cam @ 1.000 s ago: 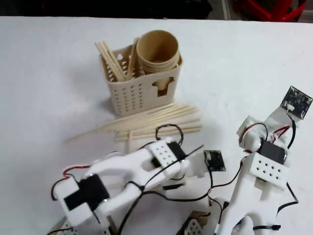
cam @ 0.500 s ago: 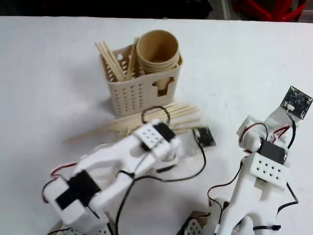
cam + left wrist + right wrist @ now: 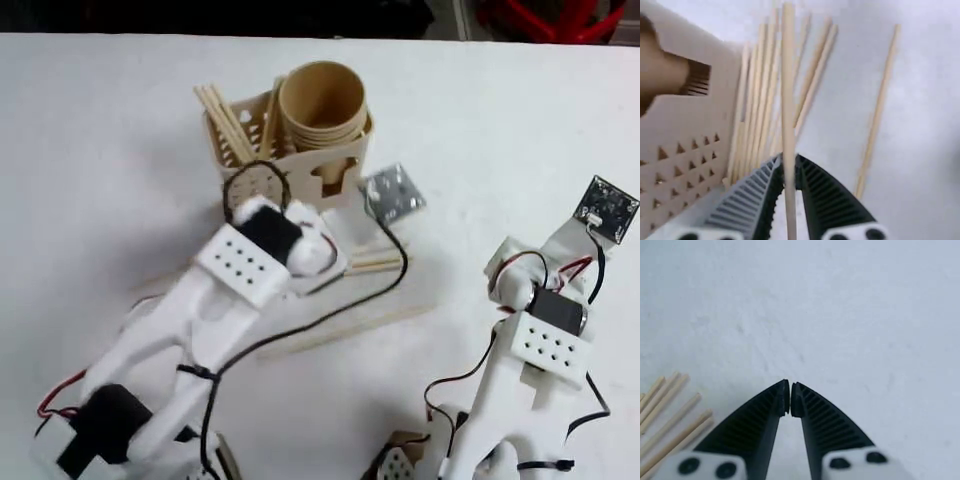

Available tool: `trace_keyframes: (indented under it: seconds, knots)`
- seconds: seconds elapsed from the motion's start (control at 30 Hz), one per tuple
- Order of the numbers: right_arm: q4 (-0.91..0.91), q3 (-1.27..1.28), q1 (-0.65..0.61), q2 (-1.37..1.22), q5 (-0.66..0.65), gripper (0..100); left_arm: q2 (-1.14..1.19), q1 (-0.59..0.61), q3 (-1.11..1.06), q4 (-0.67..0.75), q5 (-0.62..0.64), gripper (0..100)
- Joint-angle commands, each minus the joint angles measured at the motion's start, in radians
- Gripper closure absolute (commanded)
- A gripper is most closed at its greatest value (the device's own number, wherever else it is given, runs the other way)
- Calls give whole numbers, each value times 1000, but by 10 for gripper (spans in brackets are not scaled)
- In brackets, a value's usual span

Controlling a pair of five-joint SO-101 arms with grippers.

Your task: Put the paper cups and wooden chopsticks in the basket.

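Observation:
A cream perforated basket [image 3: 345, 172] stands at the table's middle back, holding stacked paper cups [image 3: 322, 100] and several chopsticks [image 3: 228, 120]. My left arm [image 3: 245, 265] stretches up to the basket's front. The left gripper [image 3: 789, 161] is shut on one wooden chopstick [image 3: 788, 75], close beside the basket wall [image 3: 680, 145]. Loose chopsticks [image 3: 757, 105] lie along the basket's foot, and one more [image 3: 880, 100] lies apart. In the high view that single chopstick [image 3: 345, 325] rests to the right of the arm. My right gripper [image 3: 790, 399] is shut on nothing above bare table.
The right arm [image 3: 540, 340] stands at the front right, away from the basket. Several chopstick ends [image 3: 665, 425] show at the edge of the right wrist view. White table [image 3: 500, 120] lies open to the right of and behind the basket.
The left arm has swung from the table's front up to the basket's front. The chopstick pile is now partly covered, and one chopstick lies alone nearer the front. The right arm is still.

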State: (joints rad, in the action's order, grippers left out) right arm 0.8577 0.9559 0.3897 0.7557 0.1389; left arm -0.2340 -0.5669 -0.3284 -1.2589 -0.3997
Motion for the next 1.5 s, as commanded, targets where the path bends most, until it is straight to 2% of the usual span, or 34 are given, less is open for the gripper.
trace_keyframes:
  seconds: [0.0, 0.3, 0.43, 0.57, 0.77, 1.0, 1.13, 1.47]
  knots:
    - [-19, -52, 10, 16, -3, 981, -53, 41, 183, -48, 31, 979]
    - [-19, -51, 8, 15, -3, 981, -59, 41, 545, -130, 34, 979]
    - [-19, -51, 7, 15, -3, 981, -59, 41, 706, -143, 97, 979]
    - [-19, -51, 7, 15, -3, 981, -61, 62, 827, -121, 155, 979]
    - [-19, -51, 5, 15, -3, 981, -61, 154, 901, 6, 192, 979]
    - [-19, -49, 4, 15, -3, 981, -61, 240, 836, 161, 210, 980]
    - [-19, -49, 4, 16, -3, 981, -62, 285, 694, 311, 275, 980]
    - [-19, -49, 4, 15, -3, 981, -171, 323, 210, 746, 284, 980]
